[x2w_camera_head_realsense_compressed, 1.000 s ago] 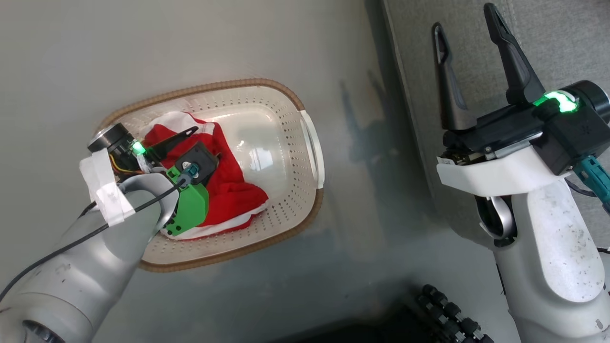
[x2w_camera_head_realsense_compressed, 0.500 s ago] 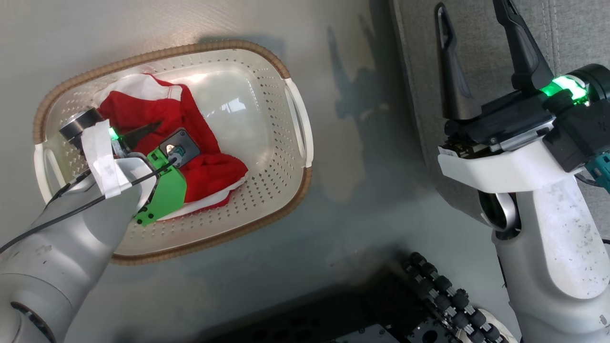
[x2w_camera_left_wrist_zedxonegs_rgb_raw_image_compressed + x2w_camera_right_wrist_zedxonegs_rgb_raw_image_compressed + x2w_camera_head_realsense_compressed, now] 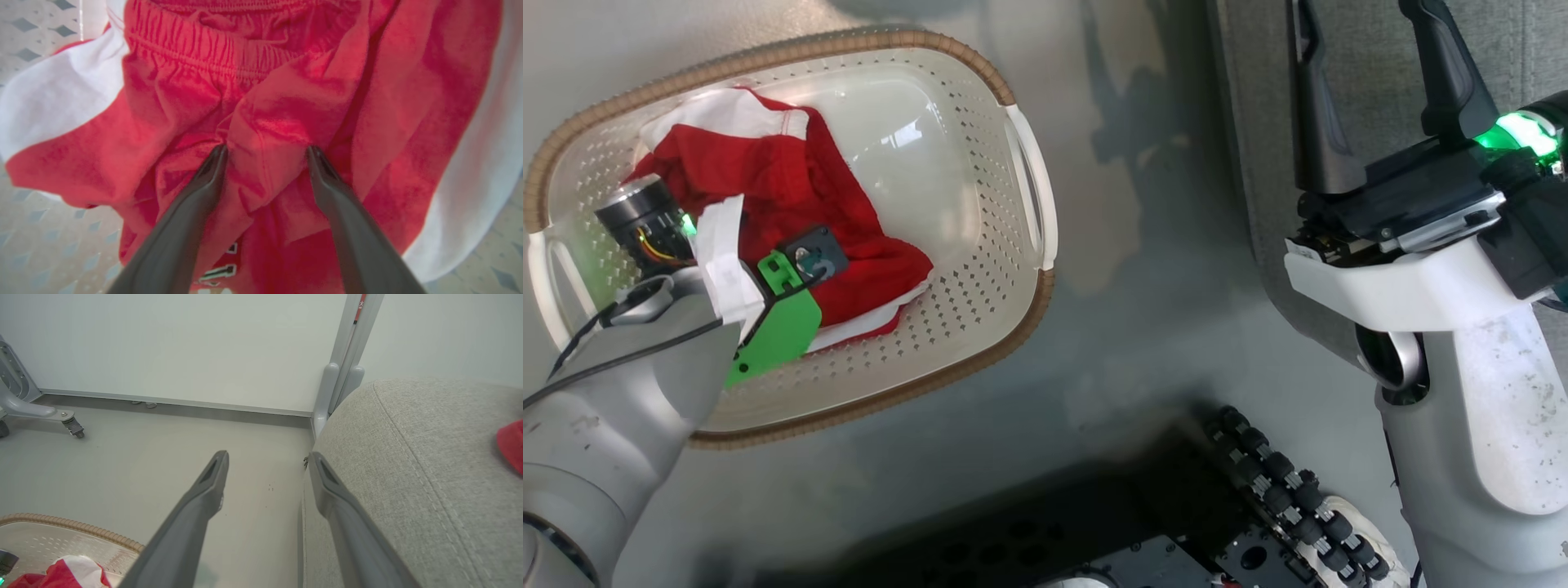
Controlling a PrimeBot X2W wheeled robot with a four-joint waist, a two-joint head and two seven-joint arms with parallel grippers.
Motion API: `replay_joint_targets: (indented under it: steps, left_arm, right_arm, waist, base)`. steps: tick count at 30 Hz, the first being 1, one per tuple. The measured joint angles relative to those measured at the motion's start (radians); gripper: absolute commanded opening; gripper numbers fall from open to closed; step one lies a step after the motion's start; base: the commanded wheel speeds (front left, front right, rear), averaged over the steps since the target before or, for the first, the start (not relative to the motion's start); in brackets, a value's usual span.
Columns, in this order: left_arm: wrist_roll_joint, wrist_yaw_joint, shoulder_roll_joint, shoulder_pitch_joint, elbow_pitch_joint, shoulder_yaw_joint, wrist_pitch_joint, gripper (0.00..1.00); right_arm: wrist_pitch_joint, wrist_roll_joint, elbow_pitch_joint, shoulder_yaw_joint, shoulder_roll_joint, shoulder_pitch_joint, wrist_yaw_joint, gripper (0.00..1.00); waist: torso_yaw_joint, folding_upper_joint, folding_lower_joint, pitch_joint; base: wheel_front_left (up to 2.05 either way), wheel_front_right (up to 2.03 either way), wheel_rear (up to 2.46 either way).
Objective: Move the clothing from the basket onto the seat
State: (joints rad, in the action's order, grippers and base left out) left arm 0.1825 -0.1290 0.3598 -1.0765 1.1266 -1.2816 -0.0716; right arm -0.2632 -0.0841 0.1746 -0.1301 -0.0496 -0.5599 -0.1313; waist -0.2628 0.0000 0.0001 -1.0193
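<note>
The grey floor carries the basket at ten o'clock in my head view, with the clothing heaped inside. My left gripper is spread wide, its tips pressed into a red fold. My right gripper gapes empty by the seat at two o'clock.

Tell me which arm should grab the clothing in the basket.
Left. The left gripper is down in the basket, open, straddling a fold of the clothing; the right gripper hangs open near the seat.
</note>
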Motion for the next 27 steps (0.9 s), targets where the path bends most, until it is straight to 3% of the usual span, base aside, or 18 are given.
replay_joint_targets:
  steps: [7,8,9,15,27]
  left_arm:
    - [-0.047,0.000,-0.027,-0.010,0.034,0.000,-0.050,1.00]
    - [-0.053,0.000,-0.034,-0.011,0.036,0.000,-0.048,0.41]
    - [-0.054,0.000,-0.040,-0.011,0.040,0.000,-0.047,0.00]
    - [-0.072,0.000,-0.068,-0.022,0.063,0.000,-0.038,0.00]
    - [-0.044,0.000,-0.117,-0.022,0.064,0.000,0.084,0.00]
  right_arm:
    - [0.000,0.011,0.032,0.001,0.000,0.013,0.000,1.00]
    - [0.000,0.011,0.037,0.001,0.000,0.015,0.000,1.00]
    - [0.000,0.011,0.041,0.002,0.000,0.016,0.000,1.00]
    - [0.000,0.016,0.055,0.006,0.000,0.017,0.000,1.00]
    - [0.000,0.007,0.017,0.014,0.000,0.017,0.000,1.00]
  waist:
    - [-0.003,0.0000,0.0001,-0.033]
    - [-0.004,0.0000,0.0000,-0.035]
    - [-0.003,0.0000,0.0000,-0.037]
    - [0.006,0.0000,0.0001,-0.038]
    - [0.025,0.0000,0.0000,0.031]
  base:
    - [0.00,0.00,0.00]
    - [0.00,0.00,0.00]
    - [0.00,0.00,0.00]
    - [0.00,0.00,0.00]
    - [0.00,0.00,0.00]
